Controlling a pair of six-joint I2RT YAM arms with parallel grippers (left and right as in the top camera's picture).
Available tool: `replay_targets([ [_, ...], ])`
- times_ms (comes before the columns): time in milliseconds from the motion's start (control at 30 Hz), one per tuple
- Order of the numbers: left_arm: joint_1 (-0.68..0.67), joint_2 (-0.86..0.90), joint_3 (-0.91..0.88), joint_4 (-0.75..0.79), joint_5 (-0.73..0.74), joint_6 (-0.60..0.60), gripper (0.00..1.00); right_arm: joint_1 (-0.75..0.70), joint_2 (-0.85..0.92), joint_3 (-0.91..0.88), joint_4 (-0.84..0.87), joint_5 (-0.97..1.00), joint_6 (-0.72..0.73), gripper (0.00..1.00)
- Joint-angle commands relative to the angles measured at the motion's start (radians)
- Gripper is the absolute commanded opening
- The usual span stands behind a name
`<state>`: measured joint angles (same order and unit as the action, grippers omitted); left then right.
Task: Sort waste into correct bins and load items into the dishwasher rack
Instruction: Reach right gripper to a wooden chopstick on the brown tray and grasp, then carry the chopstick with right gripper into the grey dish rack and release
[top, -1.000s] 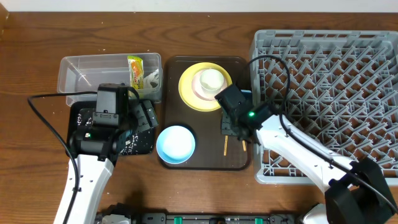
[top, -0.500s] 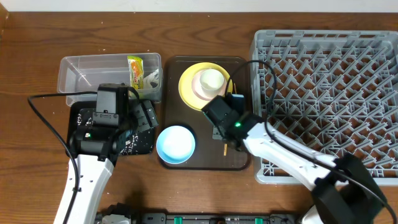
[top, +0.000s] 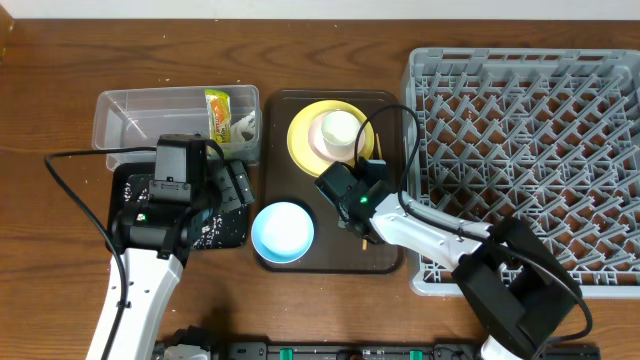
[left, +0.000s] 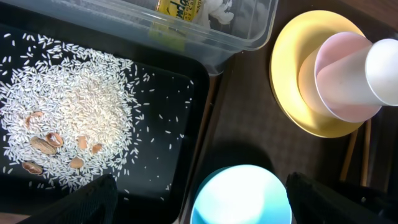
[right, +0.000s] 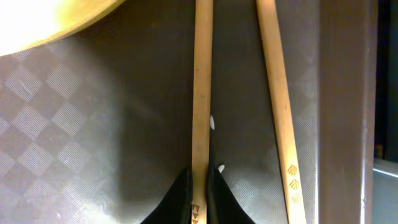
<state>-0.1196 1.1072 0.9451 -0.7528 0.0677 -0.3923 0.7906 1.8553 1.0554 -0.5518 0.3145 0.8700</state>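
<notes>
In the right wrist view my right gripper (right: 199, 177) is shut on the left of two wooden chopsticks (right: 201, 74); the other chopstick (right: 277, 93) lies free beside it. Overhead, that gripper (top: 362, 212) sits low over the brown tray, just below the yellow plate (top: 300, 152). The plate carries a pink bowl (top: 322, 146) with a white cup (top: 340, 128) in it. My left gripper (left: 211, 202) hangs open, high above the right edge of the black tray (left: 168, 93) of rice (left: 68, 118), left of the light blue bowl.
The clear tub (top: 130, 120) holds the snack wrapper (top: 217, 112) and a white paper scrap (top: 245, 125). The grey rack (top: 540, 130) fills the right side, close against the brown serving tray (top: 385, 262). Brown nut pieces (left: 46, 143) lie in the rice.
My right gripper came down over the brown tray and shut on a chopstick. The left arm has stayed still.
</notes>
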Motion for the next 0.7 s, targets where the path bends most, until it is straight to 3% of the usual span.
replay_targets([
  [0, 0.003, -0.003, 0.016, -0.002, -0.009, 0.003, 0.89, 0.011, 0.020, -0.005, 0.001, 0.022, 0.016, 0.06],
  [400, 0.003, -0.004, 0.016, -0.002, -0.009, 0.003, 0.89, 0.008, 0.013, 0.006, -0.003, 0.022, 0.015, 0.01],
  [667, 0.003, -0.004, 0.016, -0.002, -0.009, 0.003, 0.89, -0.007, -0.148, 0.031, -0.090, 0.041, -0.019, 0.01],
])
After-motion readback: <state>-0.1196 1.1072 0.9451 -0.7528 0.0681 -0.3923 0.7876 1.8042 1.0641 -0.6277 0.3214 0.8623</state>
